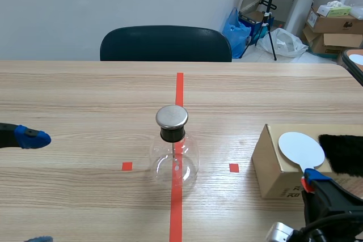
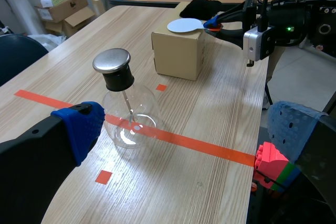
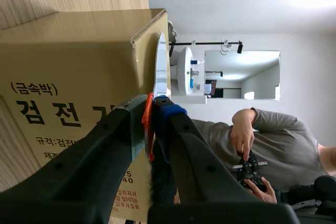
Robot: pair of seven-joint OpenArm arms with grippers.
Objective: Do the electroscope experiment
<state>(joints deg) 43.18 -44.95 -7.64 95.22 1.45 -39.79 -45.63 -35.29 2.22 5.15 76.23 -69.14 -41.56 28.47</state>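
Scene, with both wrist views. The flask, clear glass with a black neck and a flat metal cap, stands upright at mid-table, on the red line. A thin rod hangs from the cap into the bulb.

Left claw: wide apart, holding nothing and touching nothing. Its blue pads sit to either side of the wrist view, with the flask ahead of them and nearer to one finger. In the scene view this claw hangs near the left edge of the table, well apart from the flask.

Right claw: clamped on the thin orange handle of the white disc. Its fingers stand almost together, with only the handle pressed between them. The disc lies flat on top of the box, to the right of the flask and apart from it. In the right wrist view the disc appears edge-on against the top of the box. A piece of black fur lies on the box just beside the disc.
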